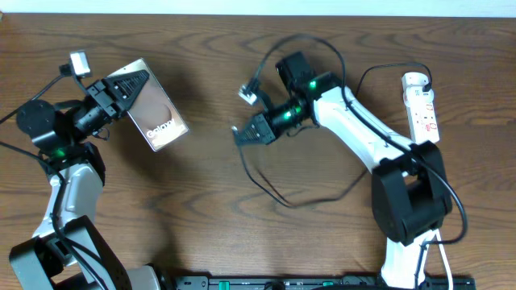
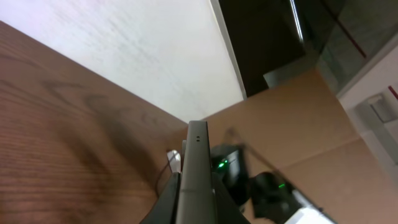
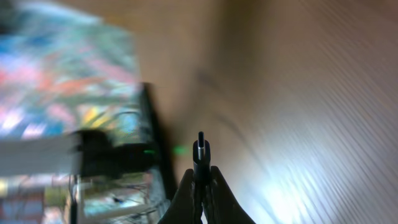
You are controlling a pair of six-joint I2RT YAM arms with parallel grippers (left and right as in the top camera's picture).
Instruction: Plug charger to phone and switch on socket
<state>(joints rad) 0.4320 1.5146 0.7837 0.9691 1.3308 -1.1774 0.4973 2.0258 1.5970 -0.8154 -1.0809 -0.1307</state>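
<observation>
The phone is a flat beige slab with white "Galaxy" lettering, held tilted above the table at the left. My left gripper is shut on its upper left end. In the left wrist view the phone shows edge-on between the dark fingers. The charger's thin black cable loops over the table's middle. My right gripper is shut on its small connector, which points left toward the phone with a gap between them. The white socket lies at the far right.
The brown wooden table carries the scene. A thin black cable runs toward the socket's top end. The right arm's white link stretches from the middle toward its black base. Pale wall and cardboard-coloured surfaces fill the left wrist view.
</observation>
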